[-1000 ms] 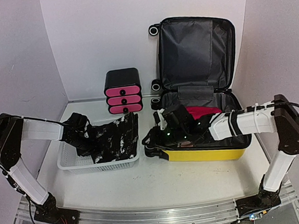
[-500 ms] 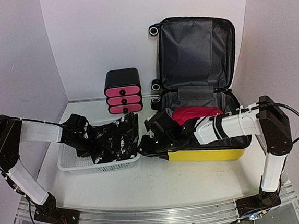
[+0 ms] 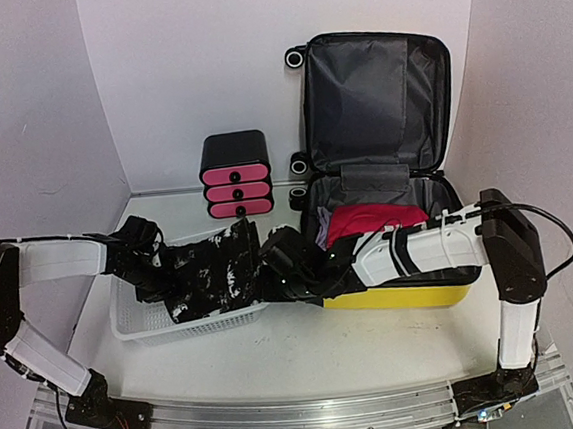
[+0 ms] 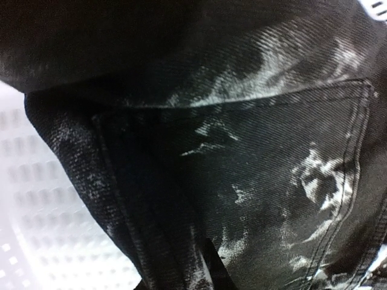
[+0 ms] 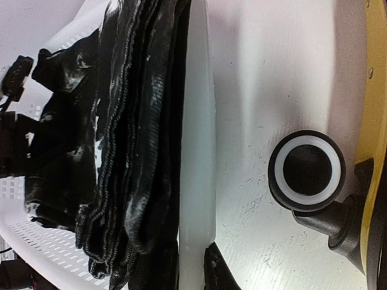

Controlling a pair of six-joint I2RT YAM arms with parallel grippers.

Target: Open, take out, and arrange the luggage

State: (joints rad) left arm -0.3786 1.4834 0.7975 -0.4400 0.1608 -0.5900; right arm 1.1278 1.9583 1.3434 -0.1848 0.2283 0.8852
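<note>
The luggage (image 3: 414,294) lies open at the table's (image 3: 309,358) right rear. Jeans (image 3: 211,273) are apparently being settled in the mesh basket (image 3: 191,323). The left gripper (image 3: 153,272) is buried in them and the right gripper (image 3: 277,273) is at the basket's rim. Both grippers are closed on something. Release is needed next.

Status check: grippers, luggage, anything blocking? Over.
Left gripper shut on black jeans over white basket. Right gripper at basket's rim beside jeans, closed on something. Luggage open, lid upright, red garment inside. Nothing seen blocking.
</note>
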